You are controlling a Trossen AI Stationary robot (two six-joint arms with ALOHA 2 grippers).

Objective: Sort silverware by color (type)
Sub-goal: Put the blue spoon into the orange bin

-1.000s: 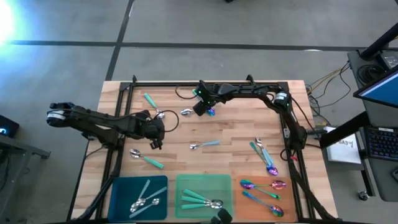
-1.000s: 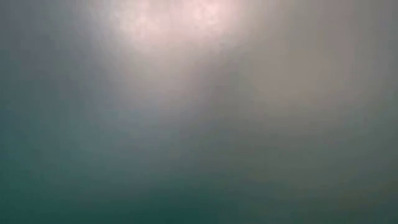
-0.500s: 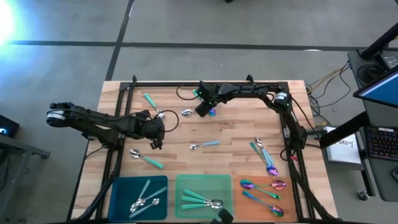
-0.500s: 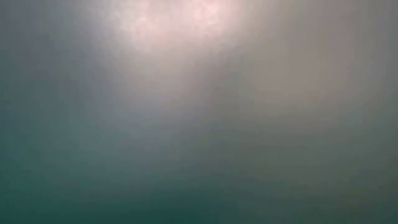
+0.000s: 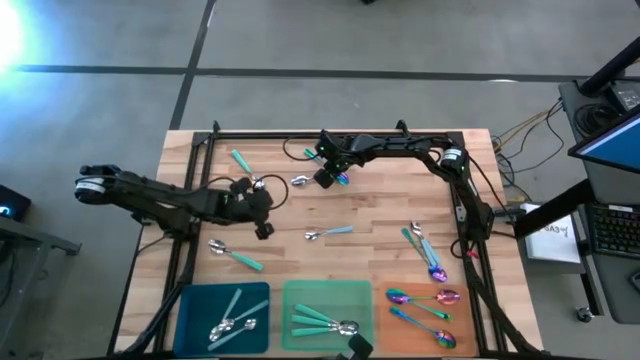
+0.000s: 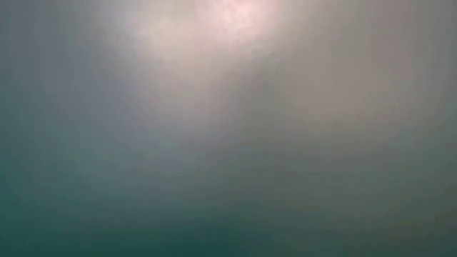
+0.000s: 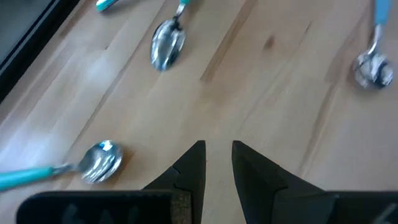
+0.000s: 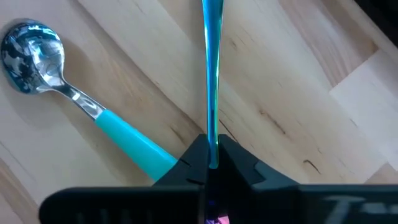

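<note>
The right gripper point(image 8: 211, 163) is clamped on the thin edge-on handle of an iridescent spoon point(image 8: 211, 74) at the table's far middle, just beside a teal-handled, silver-bowled spoon point(image 8: 74, 106). The left gripper point(image 7: 217, 163) hovers over bare wood, jaws a narrow gap apart, holding nothing. The blue tray point(image 5: 190, 305) holds about three pale-blue-handled spoons point(image 5: 231, 318), the green tray point(image 5: 295, 290) about three teal-handled spoons point(image 5: 322, 322), and the orange tray point(image 5: 470, 315) three rainbow spoons point(image 5: 425, 297). Several more spoons lie loose on the table.

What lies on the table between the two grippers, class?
In the high view, one teal-handled spoon lies between the left gripper and the right gripper, beside the right one, which is shut on an iridescent spoon.
</note>
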